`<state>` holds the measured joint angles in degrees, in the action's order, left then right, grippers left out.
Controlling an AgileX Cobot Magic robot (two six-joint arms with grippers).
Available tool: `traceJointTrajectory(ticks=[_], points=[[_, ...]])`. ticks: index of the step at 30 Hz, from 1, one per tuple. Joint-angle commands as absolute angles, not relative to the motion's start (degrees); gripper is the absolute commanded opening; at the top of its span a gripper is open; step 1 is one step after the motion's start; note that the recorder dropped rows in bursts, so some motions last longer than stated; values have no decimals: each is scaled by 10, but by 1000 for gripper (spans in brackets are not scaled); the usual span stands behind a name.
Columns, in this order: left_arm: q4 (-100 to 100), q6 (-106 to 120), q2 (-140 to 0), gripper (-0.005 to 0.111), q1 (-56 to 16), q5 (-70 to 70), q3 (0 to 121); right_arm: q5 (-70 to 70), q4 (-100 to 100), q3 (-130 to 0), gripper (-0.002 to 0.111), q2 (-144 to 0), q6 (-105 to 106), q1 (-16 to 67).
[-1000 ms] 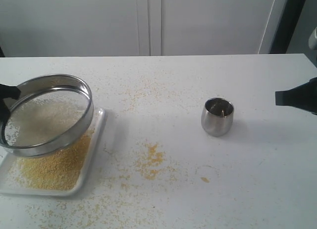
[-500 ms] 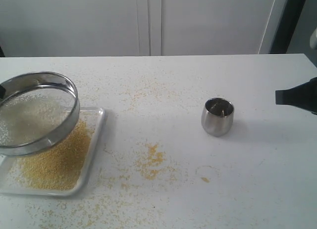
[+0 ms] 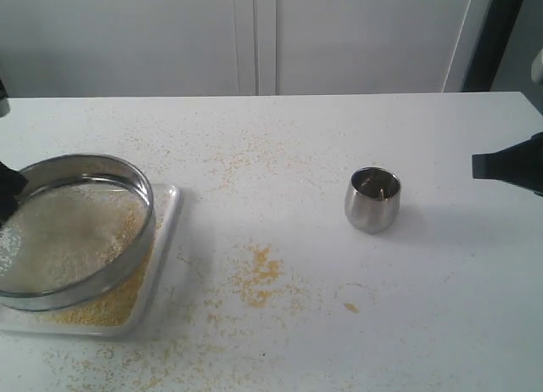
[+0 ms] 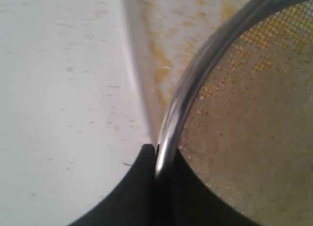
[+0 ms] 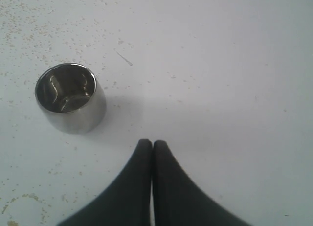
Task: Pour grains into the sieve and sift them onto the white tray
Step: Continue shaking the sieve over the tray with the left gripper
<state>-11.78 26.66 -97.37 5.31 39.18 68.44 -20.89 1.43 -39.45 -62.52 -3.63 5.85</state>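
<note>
Since half a second ago the sieve (image 3: pixel 72 235) has swung to the right and sunk lower, so that it now sits nearly level over the white tray (image 3: pixel 170 226) and covers most of it. Whether its underside touches the tray cannot be told. Inside the sieve a thin, pale layer of grains lies on the mesh, whiter toward its left edge. Under it, the tray holds a yellow heap of grains (image 3: pixel 110 303), seen along the sieve's near right side. The tray's right rim and front right corner stick out past the sieve.

The left gripper (image 3: pixel 8 188) is at the sieve's left side. The left wrist view shows this gripper (image 4: pixel 156 151) pinching the steel rim of the sieve (image 4: pixel 205 64) between its dark fingers, with yellow grains showing through the mesh and the tray's rim (image 4: pixel 137 74) just beside it.

Loose grains are scattered over the desk (image 3: pixel 339 129), thickest in a small yellow patch (image 3: pixel 259 273) right of the tray.

Farther right, well apart from the tray, a small steel cup (image 3: pixel 372 201) stands upright. In the right wrist view the cup (image 5: pixel 71 96) shows bare steel inside.

The right gripper (image 3: pixel 481 165) hangs at the right edge, well clear of the cup. Its fingers are pressed together on nothing (image 5: pixel 152 144).
</note>
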Motion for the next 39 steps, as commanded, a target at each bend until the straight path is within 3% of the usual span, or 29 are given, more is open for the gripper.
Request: traceJointTrajectory(ticks=[1,5,9,13,16,20,24,29,34,39], points=[[-140,-5,-963,0,78,355,686,-203,16,-392,0,-621,-38,56],[-160,308,-962,0,59,407,687,-203,16,-392,0,-621,-38,56],[-137,57,-962,0,79,371,687,-203,16,-392,0,-621,-38,56],[-148,381,-960,0,61,428,687,-201,16,-392,0,-621,-38,56],[-150,70,-960,0,77,362,687,-201,16,-392,0,-621,-38,56],[-154,362,-960,0,60,408,687,-201,16,-392,0,-621,-38,56],[-157,102,-960,0,73,362,687,-201,16,-392,0,-621,-38,56],[-151,38,-961,0,73,427,687,-201,16,-392,0,-621,-38,56],[-143,39,-960,0,71,406,687,-201,16,-392,0,-621,-38,56],[-142,268,-960,0,30,421,687,-201,16,-392,0,-621,-38,56]])
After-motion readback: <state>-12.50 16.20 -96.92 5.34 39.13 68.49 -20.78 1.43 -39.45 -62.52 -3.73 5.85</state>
